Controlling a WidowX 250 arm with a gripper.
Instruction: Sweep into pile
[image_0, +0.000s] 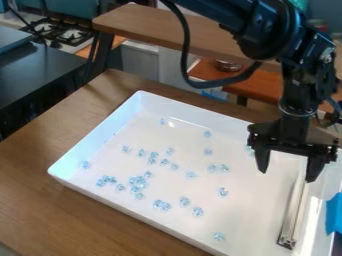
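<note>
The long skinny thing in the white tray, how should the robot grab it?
Probably by the middle of the long thin bar, coming down from above, jaws on its two long sides, because it's lying down and is narrow across.

Small bluish pieces lie scattered in the white tray on a wooden table, thickest toward the tray's 9 o'clock. The black gripper hangs at its 3 o'clock, fingers spread; a slim pale strip lies toward 4 o'clock.
</note>
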